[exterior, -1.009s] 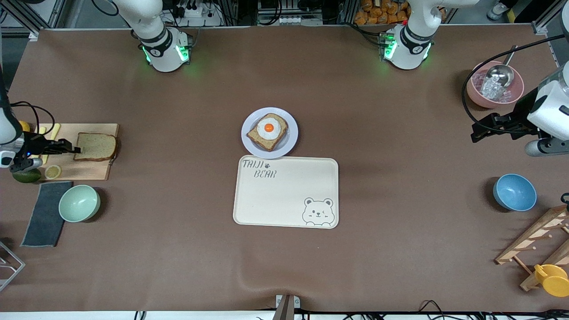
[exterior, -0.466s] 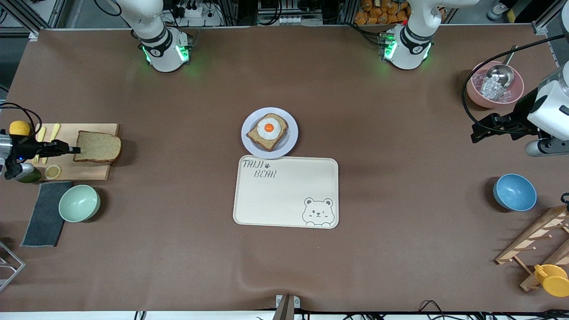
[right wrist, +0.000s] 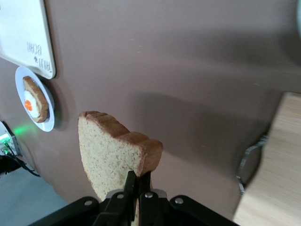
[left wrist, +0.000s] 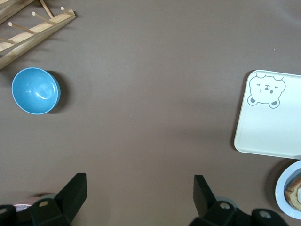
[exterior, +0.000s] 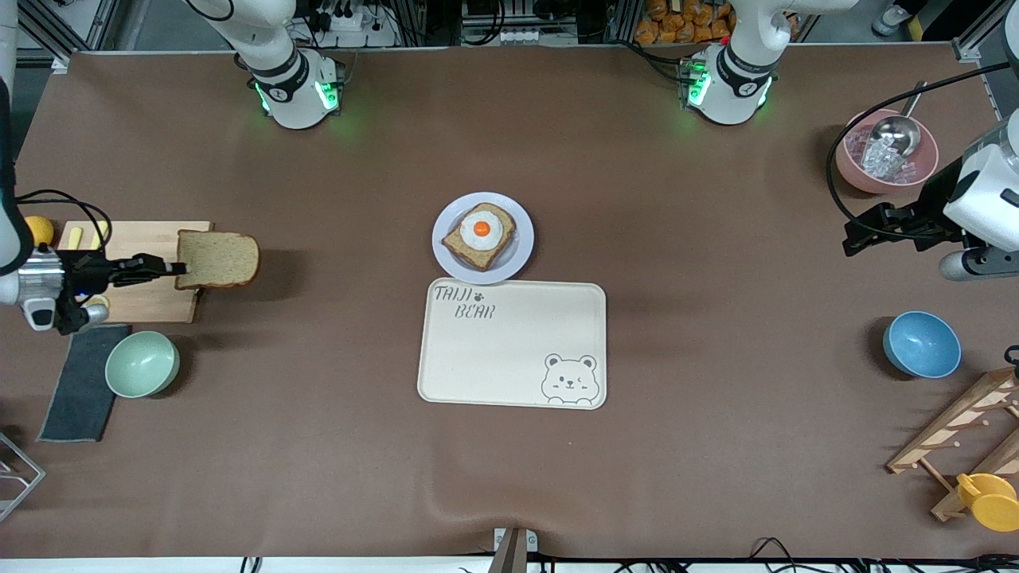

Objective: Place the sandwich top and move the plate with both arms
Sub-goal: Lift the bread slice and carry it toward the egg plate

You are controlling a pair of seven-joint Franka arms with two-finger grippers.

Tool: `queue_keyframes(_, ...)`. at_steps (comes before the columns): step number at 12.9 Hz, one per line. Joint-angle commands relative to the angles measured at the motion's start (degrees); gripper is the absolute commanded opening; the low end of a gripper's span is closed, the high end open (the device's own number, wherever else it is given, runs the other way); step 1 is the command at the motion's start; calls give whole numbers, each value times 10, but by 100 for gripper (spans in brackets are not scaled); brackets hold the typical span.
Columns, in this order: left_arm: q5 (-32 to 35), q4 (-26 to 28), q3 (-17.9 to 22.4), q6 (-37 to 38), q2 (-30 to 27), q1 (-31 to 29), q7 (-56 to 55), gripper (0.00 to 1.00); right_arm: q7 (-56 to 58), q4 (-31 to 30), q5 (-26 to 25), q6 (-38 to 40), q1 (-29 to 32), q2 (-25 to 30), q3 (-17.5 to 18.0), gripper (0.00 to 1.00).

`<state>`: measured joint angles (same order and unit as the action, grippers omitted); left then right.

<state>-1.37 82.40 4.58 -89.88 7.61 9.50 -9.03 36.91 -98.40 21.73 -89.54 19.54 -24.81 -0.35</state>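
The right gripper has its jaws pinched on the grainy, dark-crusted sandwich top, lifted over the wooden board's edge. The left gripper waits, jaws spread wide. The round plate touches the "TAIJI BEAR" tray.

Front view: high, across the table from the robots, looking down; arm bases along its top, whole table in frame.
Left wrist view: on the left arm, high, looking down past its open fingers at the blue bowl and tray.
Right wrist view: on the right arm, close to the sandwich top, table below.
Shared: tray and plate in all three; plate at the frame edge in both wrist views.
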Motion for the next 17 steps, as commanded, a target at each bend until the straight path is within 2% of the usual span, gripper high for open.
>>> queue_keyframes(1,-10,1,0,-5,-4,2,-9,100,-32,-49,34,1,-38,47,-5,0)
queue_keyframes(4,-10,2,0,-5,-4,1,-9,100,-100,-103,85,-17,-91,82,-5,0)
queue_keyframes(7,-10,7,0,-5,-3,1,-9,100,-103,-186,147,-110,-145,117,-5,0)
queue_keyframes(8,-10,9,0,-5,-4,0,-9,100,-104,-200,153,-134,-160,117,-5,0)
queue_keyframes(10,-10,9,0,-5,-4,0,-8,100,-107,-216,196,-164,-196,115,-5,0)
queue_keyframes(13,-10,9,1,-5,-4,0,-8,100,-169,-240,226,-230,-289,116,-5,0)
queue_keyframes(17,-10,9,0,-4,-4,0,-8,100,-192,-253,273,-279,-358,109,-5,0)
